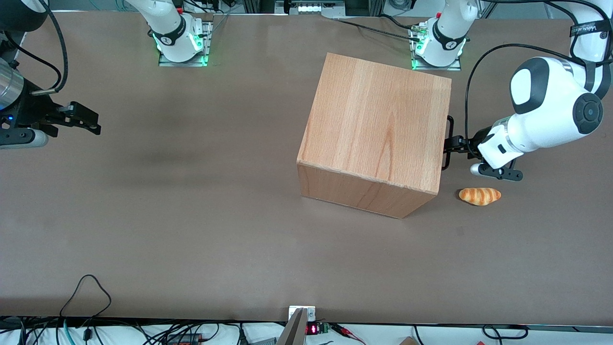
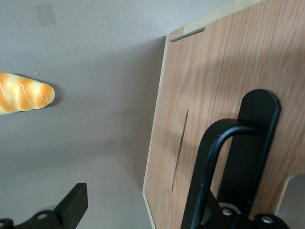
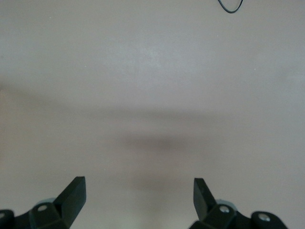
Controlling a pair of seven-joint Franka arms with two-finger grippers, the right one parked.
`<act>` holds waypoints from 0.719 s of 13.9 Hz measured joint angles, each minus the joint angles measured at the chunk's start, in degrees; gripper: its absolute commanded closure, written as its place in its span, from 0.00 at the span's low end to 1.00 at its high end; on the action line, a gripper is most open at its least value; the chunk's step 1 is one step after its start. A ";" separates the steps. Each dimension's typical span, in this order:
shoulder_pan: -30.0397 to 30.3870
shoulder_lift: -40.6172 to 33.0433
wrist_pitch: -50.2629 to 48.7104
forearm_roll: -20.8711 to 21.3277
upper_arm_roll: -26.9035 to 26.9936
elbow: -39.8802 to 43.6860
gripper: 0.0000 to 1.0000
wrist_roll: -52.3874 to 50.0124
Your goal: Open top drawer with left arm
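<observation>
- Brown matte table (image 1: 191,215) fills nearly all I can see; its top is plain and evenly lit, with soft shadows across the middle.
- Along the far edge I see two arm bases on metal plates, each glowing green (image 1: 182,52), with dark cables trailing away from them.
- At the near edge a thin black cable (image 1: 86,287) loops onto the table, and more wiring and a small red display (image 1: 311,329) sit just below the rim.
- The beech-wood cabinet (image 1: 378,120) stands toward the working arm's end of the table, turned at a slight angle.
- The top drawer (image 2: 214,71) faces the working arm's end. I see no gap at the cabinet's face, so it looks shut.
- Its black bar handle (image 2: 209,157) stands just off the flat front panel.
- The left arm (image 1: 550,105) reaches in low from that end, and the gripper (image 1: 450,145) is right at the handle.
- From the wrist camera I see one finger (image 2: 71,205) well clear of the bar with bare table between them, so the fingers are spread, not clamped on it. The other finger is hidden by the handle.
- A small striped bread roll (image 1: 480,196) lies on the table near the cabinet's corner, nearer the front camera than the gripper.
</observation>
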 measured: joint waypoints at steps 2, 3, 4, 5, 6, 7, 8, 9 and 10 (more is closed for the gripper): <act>0.10 0.31 0.51 0.00 0.04 0.00 0.00 0.00; 0.24 0.32 0.70 0.00 0.10 0.00 0.00 0.07; 0.39 0.34 1.10 0.00 0.29 0.00 0.00 0.13; 0.60 0.37 1.68 0.00 0.49 0.00 0.00 0.19; 0.87 0.38 1.96 0.00 0.72 0.00 0.00 0.32; 1.11 0.39 2.05 -0.01 0.94 0.00 0.00 0.40; 1.37 0.39 2.07 -0.01 1.23 0.00 0.00 0.43; 1.62 0.40 2.09 -0.01 1.65 0.00 0.00 0.45; 1.93 0.40 2.11 -0.02 2.03 0.01 0.00 0.50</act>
